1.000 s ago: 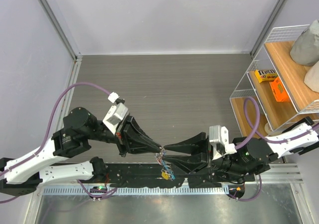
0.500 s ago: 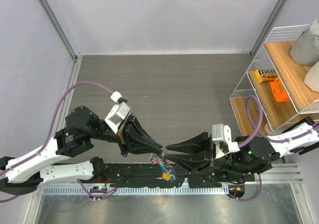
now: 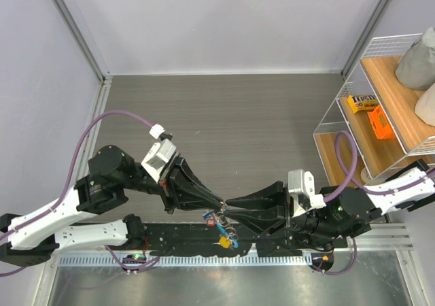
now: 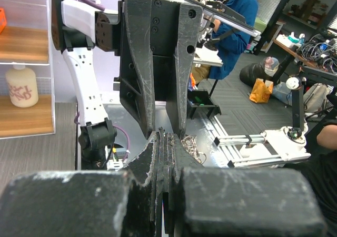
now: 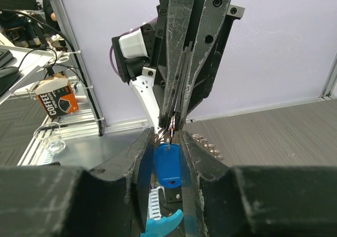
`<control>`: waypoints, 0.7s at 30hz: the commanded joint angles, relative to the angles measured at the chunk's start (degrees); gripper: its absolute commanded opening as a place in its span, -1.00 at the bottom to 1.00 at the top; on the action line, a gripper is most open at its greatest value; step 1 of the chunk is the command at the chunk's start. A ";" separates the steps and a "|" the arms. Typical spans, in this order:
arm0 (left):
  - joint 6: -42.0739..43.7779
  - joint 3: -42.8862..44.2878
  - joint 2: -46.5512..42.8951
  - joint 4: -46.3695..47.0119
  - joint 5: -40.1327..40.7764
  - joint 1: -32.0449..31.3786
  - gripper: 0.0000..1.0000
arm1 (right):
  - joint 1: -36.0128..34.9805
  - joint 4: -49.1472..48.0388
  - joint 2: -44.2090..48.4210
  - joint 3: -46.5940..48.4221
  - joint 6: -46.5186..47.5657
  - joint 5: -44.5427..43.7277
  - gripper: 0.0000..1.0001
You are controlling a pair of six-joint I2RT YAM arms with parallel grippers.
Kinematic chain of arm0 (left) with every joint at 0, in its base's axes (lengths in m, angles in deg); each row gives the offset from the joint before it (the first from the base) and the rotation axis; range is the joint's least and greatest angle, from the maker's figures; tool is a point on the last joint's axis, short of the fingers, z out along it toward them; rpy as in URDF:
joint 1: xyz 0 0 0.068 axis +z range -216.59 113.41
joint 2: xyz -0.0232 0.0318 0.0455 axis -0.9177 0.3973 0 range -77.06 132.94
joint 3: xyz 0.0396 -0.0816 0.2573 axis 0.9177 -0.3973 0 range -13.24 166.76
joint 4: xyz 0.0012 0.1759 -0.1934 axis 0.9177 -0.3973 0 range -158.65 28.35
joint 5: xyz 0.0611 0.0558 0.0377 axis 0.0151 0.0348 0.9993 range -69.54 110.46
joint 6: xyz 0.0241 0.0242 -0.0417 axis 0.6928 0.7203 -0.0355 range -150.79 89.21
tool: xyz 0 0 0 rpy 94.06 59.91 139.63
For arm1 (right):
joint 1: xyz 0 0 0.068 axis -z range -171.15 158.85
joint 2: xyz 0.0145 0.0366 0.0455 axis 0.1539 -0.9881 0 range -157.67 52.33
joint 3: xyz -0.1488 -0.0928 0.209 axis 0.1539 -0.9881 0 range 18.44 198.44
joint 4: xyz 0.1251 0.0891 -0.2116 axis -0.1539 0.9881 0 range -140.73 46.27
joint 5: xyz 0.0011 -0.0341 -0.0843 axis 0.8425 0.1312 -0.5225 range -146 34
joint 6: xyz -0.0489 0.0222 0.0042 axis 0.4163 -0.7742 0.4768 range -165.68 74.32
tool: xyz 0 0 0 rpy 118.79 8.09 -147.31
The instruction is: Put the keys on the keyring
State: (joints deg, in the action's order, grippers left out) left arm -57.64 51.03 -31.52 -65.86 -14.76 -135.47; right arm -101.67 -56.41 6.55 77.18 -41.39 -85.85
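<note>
Rn rack (image 3: 401,100): yellow pkt (image 3: 362,103), orange box (image 3: 382,122), sacks (image 3: 418,61); L gripper (image 3: 221,207) pinching keyring (image 5: 164,224).

Keys (image 3: 216,222): small tight bunch, lower centre of top view, strung loosely down and to the right. Blue and red heads at top of bunch, yellow tag (image 3: 223,241) lowest. In right wrist view, blue key head (image 5: 167,166) at frame centre, upright, rounded end down. Key blade (image 5: 206,141): thin, silvery, jagged outline, just right of blue head. Light-blue band (image 5: 160,225) curving along bottom centre.
</note>
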 commanded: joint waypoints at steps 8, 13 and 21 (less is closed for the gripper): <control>-1.10 2.18 -0.54 6.05 -1.60 0.06 -1.00 | -0.13 -1.97 -0.63 1.03 0.10 -0.83 -0.53; -1.19 1.74 -0.89 6.41 -1.69 0.06 -1.00 | -0.22 -2.33 -1.15 1.55 0.98 -0.92 -0.88; -1.36 1.65 -1.77 4.39 -0.29 0.06 -1.00 | -0.13 0.74 -1.33 2.60 2.03 -0.83 -0.89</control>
State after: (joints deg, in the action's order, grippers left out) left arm -57.88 51.03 -32.02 -64.98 -15.90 -135.47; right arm -101.67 -57.37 5.56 77.21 -40.36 -86.13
